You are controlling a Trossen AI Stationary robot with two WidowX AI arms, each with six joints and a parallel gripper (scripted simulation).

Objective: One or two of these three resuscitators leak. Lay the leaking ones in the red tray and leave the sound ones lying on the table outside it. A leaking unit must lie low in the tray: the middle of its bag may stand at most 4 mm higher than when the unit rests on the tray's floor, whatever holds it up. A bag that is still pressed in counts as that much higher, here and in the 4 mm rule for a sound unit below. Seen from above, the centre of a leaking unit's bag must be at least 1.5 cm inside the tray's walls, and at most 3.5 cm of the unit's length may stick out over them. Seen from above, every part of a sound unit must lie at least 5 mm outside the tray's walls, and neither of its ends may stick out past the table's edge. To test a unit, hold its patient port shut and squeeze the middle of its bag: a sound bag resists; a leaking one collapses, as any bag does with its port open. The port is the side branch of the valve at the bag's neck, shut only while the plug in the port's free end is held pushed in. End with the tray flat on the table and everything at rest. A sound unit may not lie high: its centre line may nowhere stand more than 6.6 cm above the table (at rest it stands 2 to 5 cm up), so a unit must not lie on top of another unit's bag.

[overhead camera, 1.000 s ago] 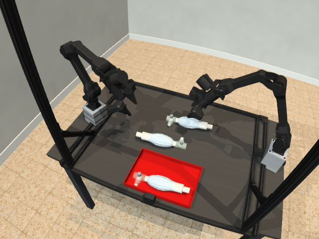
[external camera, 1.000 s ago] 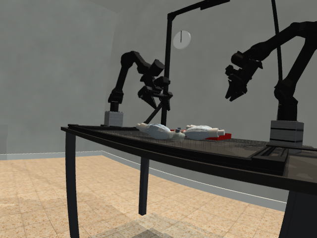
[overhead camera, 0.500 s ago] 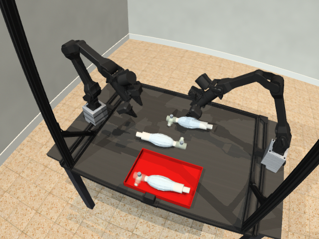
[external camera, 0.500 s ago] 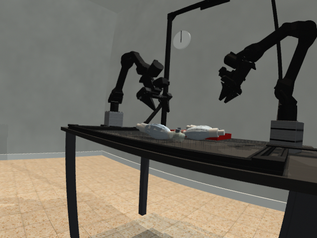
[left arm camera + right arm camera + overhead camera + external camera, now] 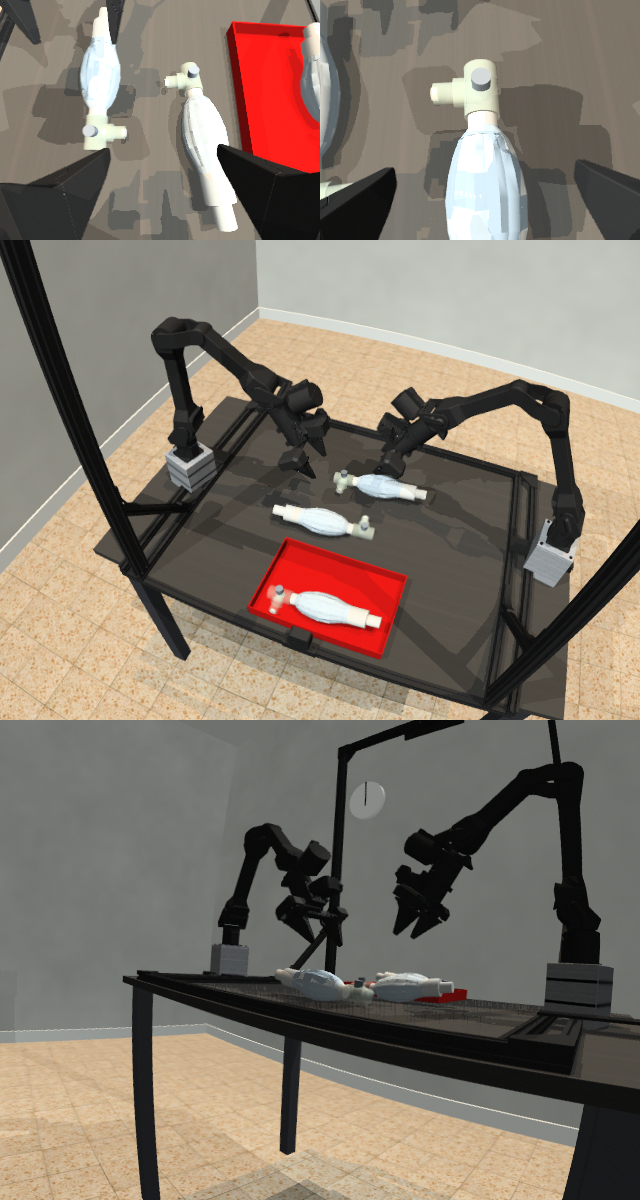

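Observation:
Three resuscitators with pale bags are in view. One [image 5: 323, 606] lies inside the red tray [image 5: 330, 592] at the front edge. The middle one [image 5: 323, 521] lies on the table behind the tray, valve to the right. The far one [image 5: 382, 486] lies further back, valve to the left. My left gripper [image 5: 305, 459] is open and empty, above the table left of the far unit; its view shows both table units [image 5: 100, 75] [image 5: 205, 145] and the tray [image 5: 275, 85]. My right gripper [image 5: 390, 464] is open and empty, just above the far unit's bag [image 5: 482, 185], with the valve and side port [image 5: 477, 92] ahead.
Black frame posts stand at the table's front corners [image 5: 67, 410]. Rails run along the left and right table edges. The arm bases [image 5: 188, 467] [image 5: 550, 555] sit at the left and right sides. In the exterior view both grippers [image 5: 302, 921] [image 5: 418, 921] hang above the units.

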